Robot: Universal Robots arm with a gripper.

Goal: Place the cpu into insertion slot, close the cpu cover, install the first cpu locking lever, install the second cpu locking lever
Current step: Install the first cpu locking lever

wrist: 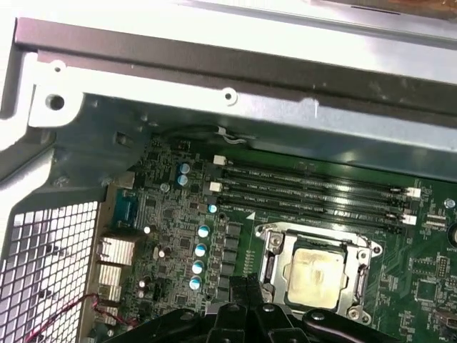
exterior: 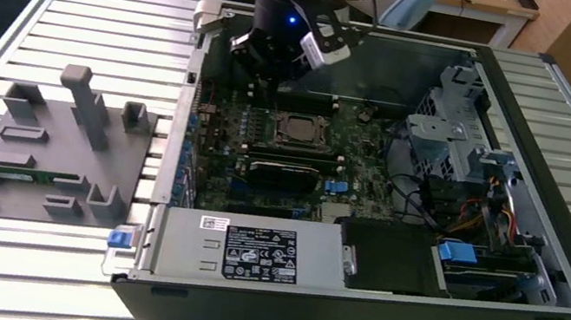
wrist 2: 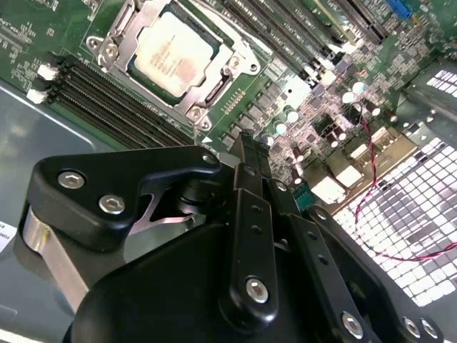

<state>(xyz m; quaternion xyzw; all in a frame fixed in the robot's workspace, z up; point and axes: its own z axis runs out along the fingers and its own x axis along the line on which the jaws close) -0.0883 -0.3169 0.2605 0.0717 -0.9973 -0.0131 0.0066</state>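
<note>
The cpu (exterior: 293, 130), a flat square chip with a dull metal top, lies in the motherboard socket inside the open computer case. It is also seen in both wrist views (wrist 2: 175, 53) (wrist: 318, 274). The cpu cover (wrist 2: 214, 91), a shiny metal frame, lies flat around the chip (wrist: 274, 251). My gripper (exterior: 263, 81) hangs just above the board, behind the socket toward the case's back wall, a little to the exterior view's left of the chip. Its black fingers (wrist 2: 245, 153) are shut together with nothing between them, and their tips (wrist: 246, 287) stand beside the socket's edge.
Memory slots (wrist: 314, 187) run along the socket toward the case wall (exterior: 397, 61). A black card (exterior: 286, 173) sits in front of the socket, the power supply (exterior: 245, 252) at the case front, and a drive cage (exterior: 447, 144) on the exterior view's right. A grey fixture tray (exterior: 46, 153) lies outside.
</note>
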